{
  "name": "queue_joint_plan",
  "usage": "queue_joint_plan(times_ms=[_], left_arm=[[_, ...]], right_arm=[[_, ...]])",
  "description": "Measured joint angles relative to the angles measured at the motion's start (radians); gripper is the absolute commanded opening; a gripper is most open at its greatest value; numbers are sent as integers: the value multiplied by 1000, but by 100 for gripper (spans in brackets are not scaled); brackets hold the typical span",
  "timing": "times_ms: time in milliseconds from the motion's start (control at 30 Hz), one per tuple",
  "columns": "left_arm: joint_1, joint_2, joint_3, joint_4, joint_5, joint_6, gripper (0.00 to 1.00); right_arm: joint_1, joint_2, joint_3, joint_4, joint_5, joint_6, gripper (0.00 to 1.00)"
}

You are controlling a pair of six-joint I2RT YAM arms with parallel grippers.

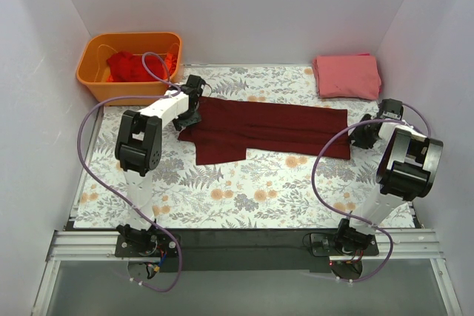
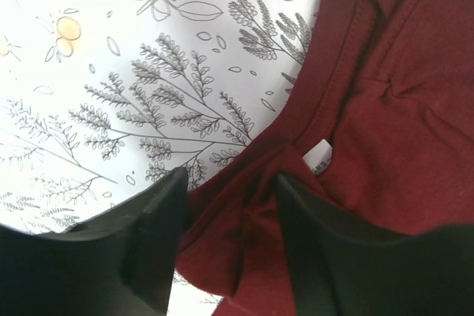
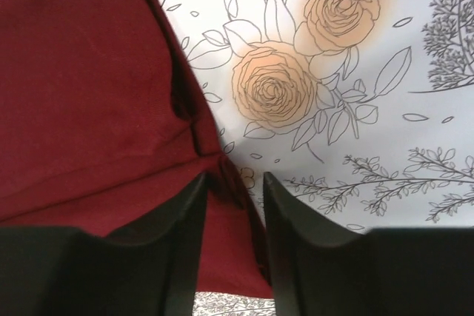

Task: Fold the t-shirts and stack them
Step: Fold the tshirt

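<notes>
Lying across the desk (image 1: pixel 244 190), the maroon t-shirt (image 1: pixel 266 127) has the left end effector (image 2: pixel 229 179) released over its collar, the right end effector (image 3: pixel 234 179) released over its opposite end; only the left wrist view shows its white label (image 2: pixel 318 155).

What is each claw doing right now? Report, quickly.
Left claw: open, jaws apart over the maroon t-shirt at its collar, nothing gripped.
Right claw: open, jaws apart over that shirt's other end, nothing gripped.
</notes>
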Motion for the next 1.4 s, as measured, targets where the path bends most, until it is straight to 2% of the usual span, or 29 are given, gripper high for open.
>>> queue_joint_plan(times_ms=[67,200,333,467,600,667,700,933,1067,1400], left_arm=[[2,-12,0,-2,3,1,62],[0,-61,0,-7,12,5,69],[-31,-174,-8,-11,15,7,70],[-109,-337,-90,-8,22,2,70],[-202,-443,-223,-4,49,-16,70],[-242,-444,-281,-9,61,-26,69],[-257,-434,-304,-11,68,-30,68],[-293,-332,-341,1,86,-40,54],[-293,-292,-341,27,86,-41,45],[-311,-234,-358,50,94,-62,14]], right_arm=[[0,-7,0,1,2,-1,51],[7,-60,0,-13,7,-6,57],[26,-161,0,-40,24,-13,60],[82,-264,-5,-59,38,-24,63],[196,-346,-55,-59,37,-31,66],[268,-367,-87,-60,32,-32,73],[307,-372,-102,-61,30,-32,74],[540,-374,-175,-76,20,-39,74],[623,-375,-218,-70,22,-37,74],[650,-375,-244,-46,23,-33,74]])
